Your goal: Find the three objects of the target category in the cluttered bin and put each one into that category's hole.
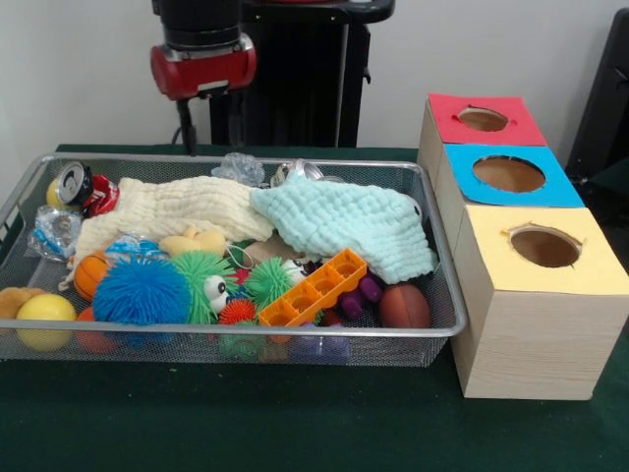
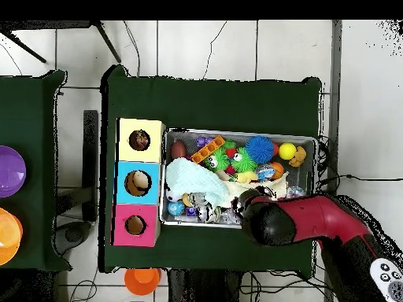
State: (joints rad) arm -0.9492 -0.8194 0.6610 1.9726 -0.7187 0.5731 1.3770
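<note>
Mesh bin (image 1: 444,295) cluttered; two cloths (image 1: 344,221) likely hide knotted toys. I hold gripper (image 1: 187,138) above; jaws open and empty.

You have little free room inside the bin (image 1: 444,295): toys fill its near half, and a cream cloth (image 1: 167,211) and a pale green cloth (image 1: 354,228) cover the far half. The orange block tray (image 1: 314,287) lies on top of the toys. The arm (image 2: 303,224) hangs over the far left corner of the bin. Three boxes (image 1: 521,285) stand just beside the bin's right wall, their holes open from above. The table (image 1: 246,413) in front is free.
</note>
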